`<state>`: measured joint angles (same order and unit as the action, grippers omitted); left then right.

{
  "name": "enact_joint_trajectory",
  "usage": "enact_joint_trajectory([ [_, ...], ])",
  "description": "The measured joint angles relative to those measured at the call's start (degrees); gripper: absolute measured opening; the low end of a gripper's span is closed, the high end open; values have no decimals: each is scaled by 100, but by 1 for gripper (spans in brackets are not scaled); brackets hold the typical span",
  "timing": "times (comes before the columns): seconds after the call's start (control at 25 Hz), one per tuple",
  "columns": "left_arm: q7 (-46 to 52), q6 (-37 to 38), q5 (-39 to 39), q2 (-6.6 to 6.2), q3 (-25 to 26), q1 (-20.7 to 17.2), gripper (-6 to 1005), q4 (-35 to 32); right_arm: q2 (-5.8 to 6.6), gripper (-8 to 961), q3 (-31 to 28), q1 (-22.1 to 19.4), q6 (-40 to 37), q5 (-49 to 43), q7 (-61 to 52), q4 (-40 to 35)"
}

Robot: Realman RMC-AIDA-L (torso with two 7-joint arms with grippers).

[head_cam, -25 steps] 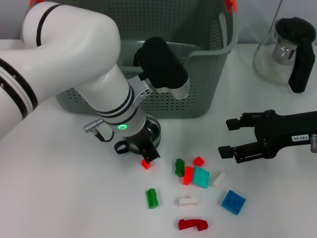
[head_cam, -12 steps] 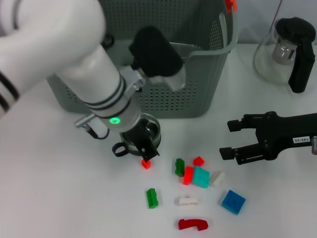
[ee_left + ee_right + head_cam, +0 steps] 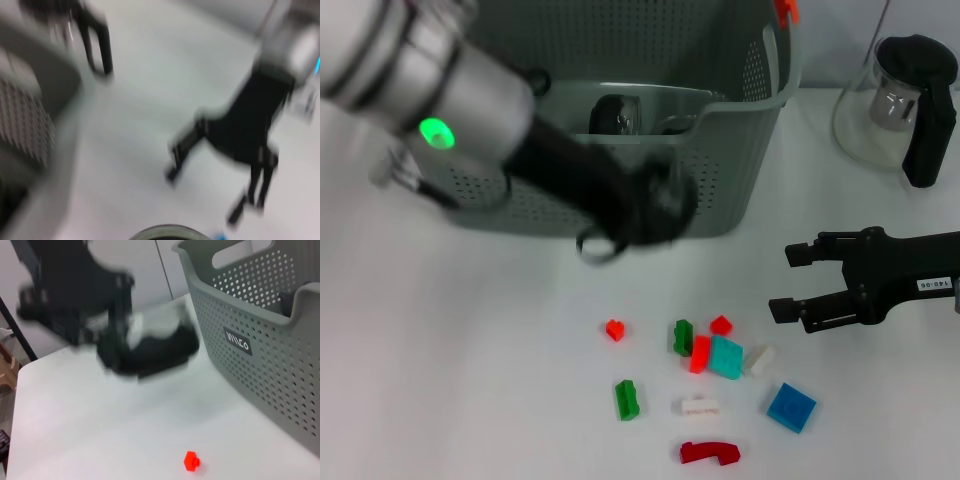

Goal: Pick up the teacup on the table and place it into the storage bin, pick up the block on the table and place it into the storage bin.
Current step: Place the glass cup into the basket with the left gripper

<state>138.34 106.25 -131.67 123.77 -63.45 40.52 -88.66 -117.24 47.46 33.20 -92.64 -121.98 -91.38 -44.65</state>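
Head view: the left gripper [image 3: 635, 215] is showing as a dark motion-smeared mass at centre frame, in front of the near wall of the storage bin [image 3: 740, 130], with the white arm streaking in from the upper left. A glass teacup [image 3: 610, 240] seems to be riding with it, its loop handle hanging at the lower left of the blur; I cannot tell how the jaws are standing or whether they are actually clamping the cup. The grey perforated bin is filling the upper middle of the frame, an orange clip [image 3: 785, 10] at its upper right corner, dark objects lying inside. The right gripper [image 3: 790, 283] is hanging at the right edge, mid-height, its 2 black fingers spread apart and empty, pointing toward frame left. Blocks are lying scattered on the white table [image 3: 450, 380] at lower centre: a small red block [image 3: 614, 329] standing alone, well apart from the bin, then green, red, teal, white and blue pieces to its right and below. A glass pot with a black handle [image 3: 910, 95] is standing at the upper right. Right wrist view: the small red block [image 3: 191, 460] is sitting at bottom centre, the bin wall [image 3: 260, 340] with its black label [image 3: 236, 341] at the right, the blurred left gripper [image 3: 145, 347] above the table at centre. Left wrist view: too smeared for detail; the right gripper [image 3: 240, 165] is showing at the right.
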Motion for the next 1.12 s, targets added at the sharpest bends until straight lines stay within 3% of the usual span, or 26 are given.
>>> enact_joint_trajectory([
  [0.12, -190, -46, 307, -82, 735, 214, 55, -54, 0, 947, 11, 14, 0, -2, 1, 0],
  [0.24, -441, -544, 526, -215, 1313, 424, 55, 156, -2, 947, 22, 26, -4, -2, -1, 0],
  [0.36, -604, -1393, 558, -352, 1360, 528, 55, 662, -18, 947, 7, 26, -6, -2, -9, 0],
  [0.44, -776, -2150, 541, -470, 1224, 646, 54, 1357, -22, 947, 4, 17, -5, -2, -36, 3],
  [0.68, -1428, -3859, 537, -633, 1112, 1167, 51, 3255, -26, 947, 0, 13, -2, 18, -72, 80],
  [0.8, -1644, -4550, 479, -650, 955, 1387, 52, 3899, -26, 946, 0, 36, 2, 18, -73, 115],
  [0.84, -1694, -5094, 340, -627, 682, 1480, 53, 4228, -27, 946, 0, 52, 3, 14, -73, 136],
  [1.12, -1673, -5932, -140, -424, 156, 1494, 56, 4529, -27, 946, 0, 62, 57, 15, -73, 150],
])
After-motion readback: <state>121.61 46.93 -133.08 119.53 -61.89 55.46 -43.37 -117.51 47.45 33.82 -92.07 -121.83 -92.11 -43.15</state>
